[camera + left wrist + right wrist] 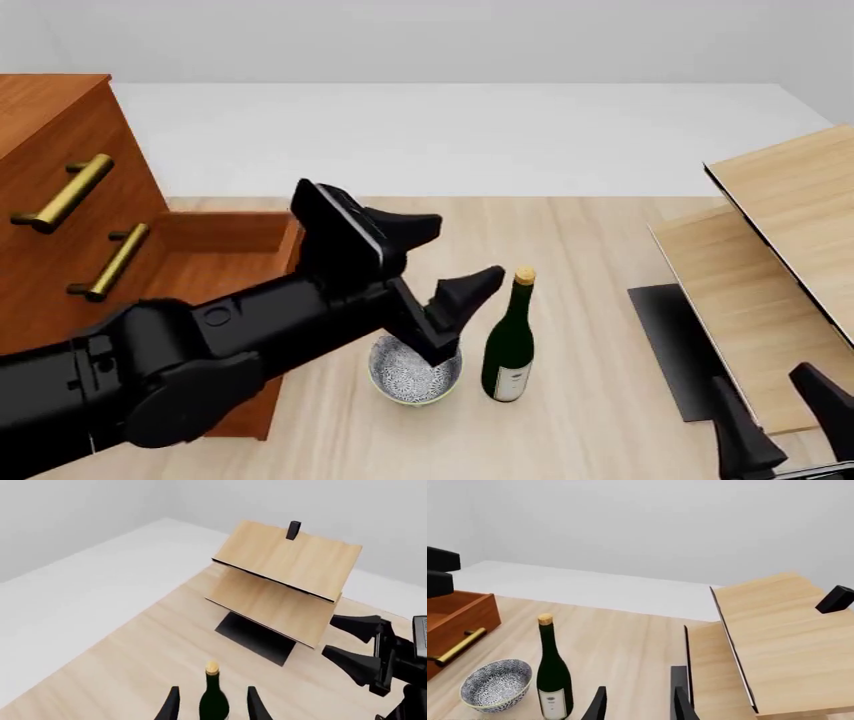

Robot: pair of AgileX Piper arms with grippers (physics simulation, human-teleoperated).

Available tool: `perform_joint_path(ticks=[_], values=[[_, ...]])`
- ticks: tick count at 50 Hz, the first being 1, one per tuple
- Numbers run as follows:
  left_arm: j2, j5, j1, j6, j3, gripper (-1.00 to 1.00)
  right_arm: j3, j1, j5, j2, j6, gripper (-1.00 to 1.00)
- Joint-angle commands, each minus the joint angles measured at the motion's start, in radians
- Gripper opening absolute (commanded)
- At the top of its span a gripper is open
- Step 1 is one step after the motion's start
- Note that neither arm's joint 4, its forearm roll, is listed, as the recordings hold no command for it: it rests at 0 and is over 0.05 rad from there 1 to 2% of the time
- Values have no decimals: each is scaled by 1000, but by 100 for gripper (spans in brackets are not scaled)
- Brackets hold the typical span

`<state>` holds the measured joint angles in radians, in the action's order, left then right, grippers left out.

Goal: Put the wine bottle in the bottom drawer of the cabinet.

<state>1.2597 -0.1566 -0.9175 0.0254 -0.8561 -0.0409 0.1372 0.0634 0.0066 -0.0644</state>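
Bottle (509, 345) first: it is standing upright on the table (587, 250) at lower centre of the front frame, its long axis vertical, gold cap up and white label low on the body. Touching or nearly touching its left side is a patterned bowl (411, 375), and beyond that, at the left of the frame, the bottom drawer (200, 262) is sitting pulled out from the cabinet (60, 190), open and apparently empty.

Your left gripper (447, 265) is hovering just left of the bottle's neck with its jaws spread wide, and in the left wrist picture the neck (213, 692) is showing right between the two fingertips, so you are lining up well for a side grasp on that upright axis.

Your right gripper (787, 420) is sitting at the lower right corner of the front frame, jaws parted and holding nothing, well apart from the bottle and close to the pale shelf unit (787, 260). So the left arm is the nearer one, and it is also on the drawer's side.

I judge you are needing only to close in on the neck, keeping clear of the bowl beneath.
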Motion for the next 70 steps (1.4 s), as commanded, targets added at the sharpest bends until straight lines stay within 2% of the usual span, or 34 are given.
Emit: perform_joint_path(ticks=[1, 28, 70], values=[[82, -28, -17, 19, -32, 100, 1, 10, 1, 1, 2, 100], [209, -19, -26, 35, -127, 100, 10, 22, -6, 11, 15, 100], [350, -92, -20, 34, -143, 100, 33, 32, -23, 31, 35, 100]])
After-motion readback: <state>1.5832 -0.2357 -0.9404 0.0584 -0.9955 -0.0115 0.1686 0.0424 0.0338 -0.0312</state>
